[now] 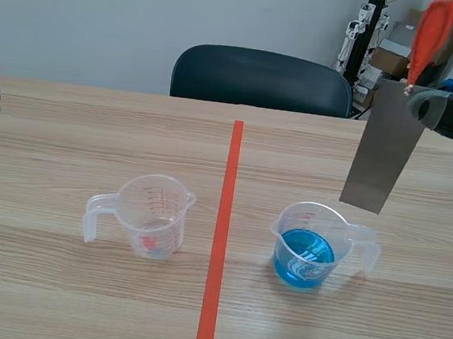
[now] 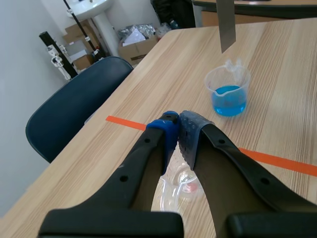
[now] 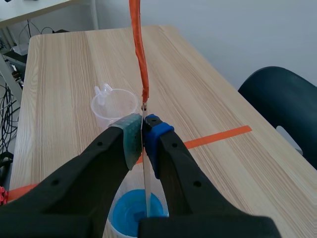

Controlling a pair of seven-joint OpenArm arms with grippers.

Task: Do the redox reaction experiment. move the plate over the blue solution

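A grey metal plate with an orange strip at its top hangs upright in the air, its lower edge just above and behind the rim of the clear cup of blue solution. My right gripper is shut on the plate's top. In the right wrist view the thin plate runs down between the pads, with the blue solution under it. My left gripper is shut on nothing, in the air to the left of the other clear cup. The left wrist view shows the blue cup ahead, the plate above it.
An empty clear measuring cup with red markings stands left of the orange-red tape line. A dark chair is at the table's far edge. Boxes and stands lie beyond the table at the back right.
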